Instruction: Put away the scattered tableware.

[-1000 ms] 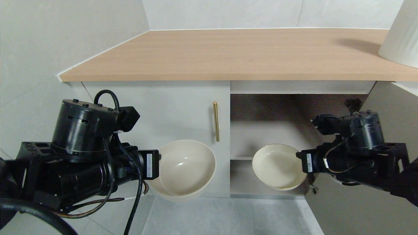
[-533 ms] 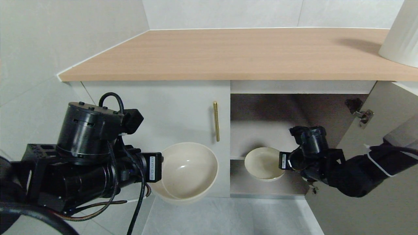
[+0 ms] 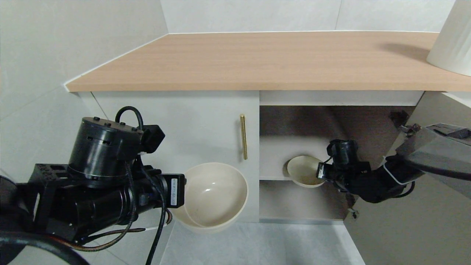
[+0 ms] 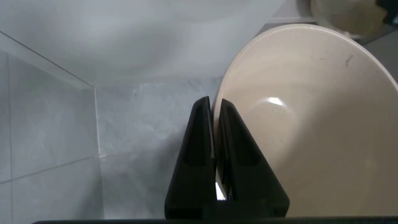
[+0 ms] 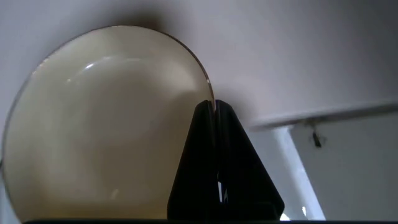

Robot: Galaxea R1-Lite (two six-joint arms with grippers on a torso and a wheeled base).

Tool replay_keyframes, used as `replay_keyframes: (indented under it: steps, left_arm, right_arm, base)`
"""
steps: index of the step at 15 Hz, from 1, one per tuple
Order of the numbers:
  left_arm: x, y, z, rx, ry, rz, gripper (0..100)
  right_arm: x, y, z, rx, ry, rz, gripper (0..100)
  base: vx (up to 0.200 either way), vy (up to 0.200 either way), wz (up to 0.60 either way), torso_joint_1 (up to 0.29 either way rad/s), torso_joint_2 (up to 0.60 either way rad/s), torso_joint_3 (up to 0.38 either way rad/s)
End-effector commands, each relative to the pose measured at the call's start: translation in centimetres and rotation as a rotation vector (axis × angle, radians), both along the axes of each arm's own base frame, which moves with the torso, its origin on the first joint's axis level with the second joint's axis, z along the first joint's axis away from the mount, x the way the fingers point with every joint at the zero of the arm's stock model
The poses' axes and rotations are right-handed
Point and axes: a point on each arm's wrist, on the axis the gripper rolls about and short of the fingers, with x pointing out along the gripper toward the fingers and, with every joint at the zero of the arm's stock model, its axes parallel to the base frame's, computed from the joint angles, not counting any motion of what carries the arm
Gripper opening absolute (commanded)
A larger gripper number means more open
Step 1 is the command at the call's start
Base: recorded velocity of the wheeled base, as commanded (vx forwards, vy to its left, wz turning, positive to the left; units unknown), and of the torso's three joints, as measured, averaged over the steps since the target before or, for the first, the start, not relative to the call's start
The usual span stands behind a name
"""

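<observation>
Your left end effector (image 4: 215, 104) was clenched on the big bowl's (image 3: 215, 195) rim, in front of the cabinet's (image 3: 331, 98) shut door (image 3: 198, 125). Your right end effector (image 5: 214, 107) gripped the small bowl's (image 3: 302, 170) rim inside the cabinet, at shelf (image 3: 274, 160) level.
</observation>
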Motion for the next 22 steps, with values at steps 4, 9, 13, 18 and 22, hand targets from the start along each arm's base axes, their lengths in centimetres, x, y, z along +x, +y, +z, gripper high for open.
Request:
replay_keyframes:
  steps: [4,9,13,18,22]
  left_arm:
    - [0.1,-0.3,-0.4,0.007,0.012,-0.006,0]
    - [0.1,-0.3,-0.5,0.01,0.016,-0.007,0]
    - [0.0,-0.3,-0.4,0.006,0.012,-0.005,0]
    - [-0.1,-0.2,-0.3,0.004,0.01,-0.005,0]
    - [-0.1,-0.2,-0.3,0.005,0.008,-0.007,0]
  right_arm:
    - [2.1,-1.0,-1.1,-0.015,-0.018,-0.065,0]
    - [3.1,-1.5,-0.6,-0.009,-0.054,-0.092,0]
    - [3.9,-1.3,-0.8,-0.007,-0.066,-0.095,0]
    - [4.5,-1.3,-0.8,-0.01,-0.08,-0.108,0]
    - [5.1,-1.9,-0.8,-0.007,-0.089,-0.122,100]
  base:
    - [0.0,0.0,0.0,0.0,0.0,0.0]
    - [0.0,0.0,0.0,0.0,0.0,0.0]
    - [0.0,0.0,0.0,0.0,0.0,0.0]
    - [0.0,0.0,0.0,0.0,0.0,0.0]
    - [0.0,0.0,0.0,0.0,0.0,0.0]
